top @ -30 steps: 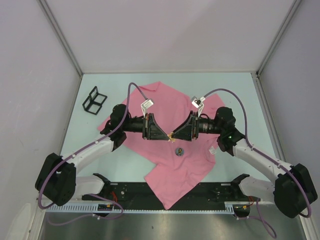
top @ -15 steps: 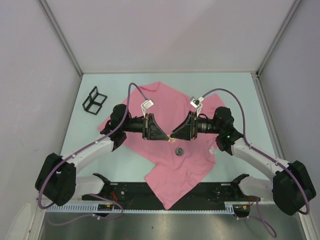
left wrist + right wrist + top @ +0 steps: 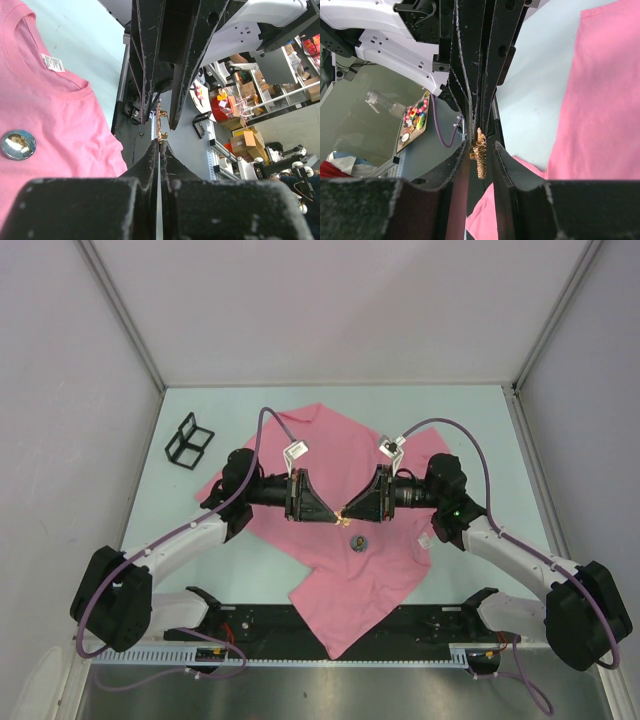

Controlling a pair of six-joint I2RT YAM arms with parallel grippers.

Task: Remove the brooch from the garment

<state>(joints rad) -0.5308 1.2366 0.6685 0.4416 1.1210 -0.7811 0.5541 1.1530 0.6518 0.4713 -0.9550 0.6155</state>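
Top view: bright, even, diffuse light from overhead. Faint soft shadows lie under both arms on the garment (image 3: pixel 350 585) and table (image 3: pixel 450 400). Enclosure rails splay toward the corners, wide lens. Wrist views: left gripper (image 3: pixel 160 146) and right gripper (image 3: pixel 480 147) dark, their near bulk blurred and grainy. Gold brooch (image 3: pixel 161 125) sharp, small glints. Room behind looks bright, slightly washed, in the left wrist view.

Pink garment (image 3: pixel 345 595) — gold brooch (image 3: pixel 480 159)
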